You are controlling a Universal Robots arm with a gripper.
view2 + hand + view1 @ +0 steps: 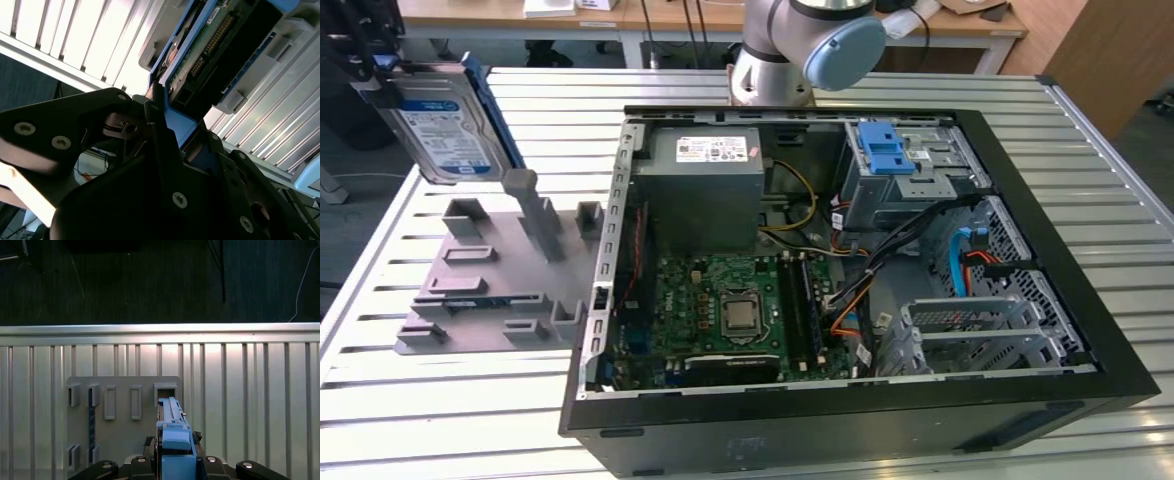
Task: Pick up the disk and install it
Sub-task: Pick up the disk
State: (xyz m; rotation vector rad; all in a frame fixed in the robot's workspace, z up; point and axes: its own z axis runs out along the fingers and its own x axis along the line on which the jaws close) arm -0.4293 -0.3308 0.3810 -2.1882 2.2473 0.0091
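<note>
The hand [167,127] pinches the disk [443,120] by its blue bracket edge, so it hangs upright, clear of the grey holder [487,280].

We see the disk [443,122] held in the air, standing on edge and slightly tilted, its white-and-blue label facing the exterior view. A blue bracket [494,110] frames its silver body. It hangs above the grey fixture [480,285], to the exterior view's left of the open case [854,420]. The second wrist view shows its green circuit-board side, and the first wrist view shows it edge-on.
</note>
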